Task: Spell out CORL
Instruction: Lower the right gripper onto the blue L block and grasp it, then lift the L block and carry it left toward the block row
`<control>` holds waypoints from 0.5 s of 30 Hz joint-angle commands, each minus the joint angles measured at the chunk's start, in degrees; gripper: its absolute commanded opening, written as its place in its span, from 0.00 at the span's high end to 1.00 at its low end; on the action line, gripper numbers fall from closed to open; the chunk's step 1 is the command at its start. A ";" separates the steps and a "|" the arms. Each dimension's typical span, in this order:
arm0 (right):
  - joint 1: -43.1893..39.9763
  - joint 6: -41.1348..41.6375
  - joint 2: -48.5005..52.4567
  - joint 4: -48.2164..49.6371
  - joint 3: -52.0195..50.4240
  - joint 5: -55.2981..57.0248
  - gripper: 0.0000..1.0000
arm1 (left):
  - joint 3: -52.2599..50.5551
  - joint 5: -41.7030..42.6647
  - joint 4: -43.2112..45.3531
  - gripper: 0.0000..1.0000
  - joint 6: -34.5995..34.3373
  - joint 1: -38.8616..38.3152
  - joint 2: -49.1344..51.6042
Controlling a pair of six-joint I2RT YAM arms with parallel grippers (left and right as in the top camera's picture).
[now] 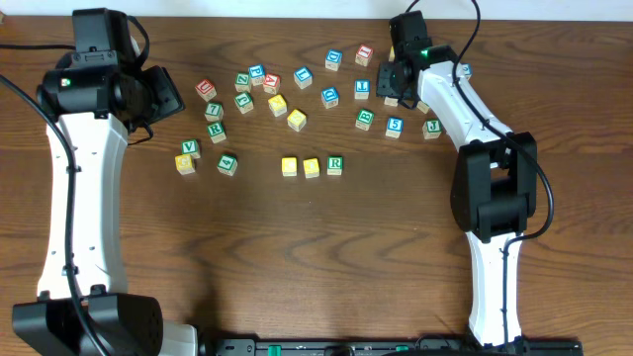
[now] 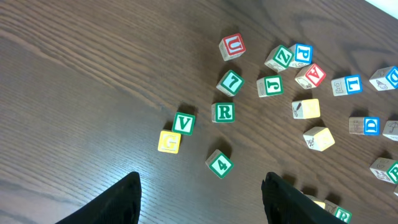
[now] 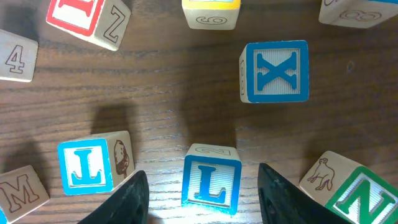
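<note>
The right gripper [image 3: 202,177] is spread open, holding nothing; the L cube [image 3: 211,185] sits between its fingers, untouched; squeezing crooked could twist it, or bump the other blue cube [image 3: 86,167] just outside.

Setting: robot manipulation bench, laboratory or test-rig type; no walls, floor or room furnishings in view.

Evidence:
- Surface [image 1: 297,257]: dark wood-grain top that fills every view.
- Left arm [image 1: 84,198] and right arm [image 1: 492,257]: white links with black joint housings, one on each side of the surface, both based at its near edge.
- Black cable [image 1: 69,227]: exposed, running loose along the left arm. A similar one loops by the right arm.
- Green indicator light [image 1: 425,53]: lit on the right arm's far joint.
- Black rail [image 1: 376,346]: runs along the near edge between the arm bases.
- Wooden alphabet cubes [image 1: 334,165]: the only loose items, small and printed with coloured letters and digits.
</note>
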 commanded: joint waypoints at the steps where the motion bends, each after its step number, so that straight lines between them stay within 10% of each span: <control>1: 0.50 -1.51 1.11 0.79 0.00 0.85 0.49 | -0.46 -0.76 -0.04 0.38 1.03 0.09 0.39; 15: 0.50 -1.49 4.79 2.56 -0.02 0.90 0.59 | -0.46 -0.76 -0.04 0.39 1.03 0.09 0.39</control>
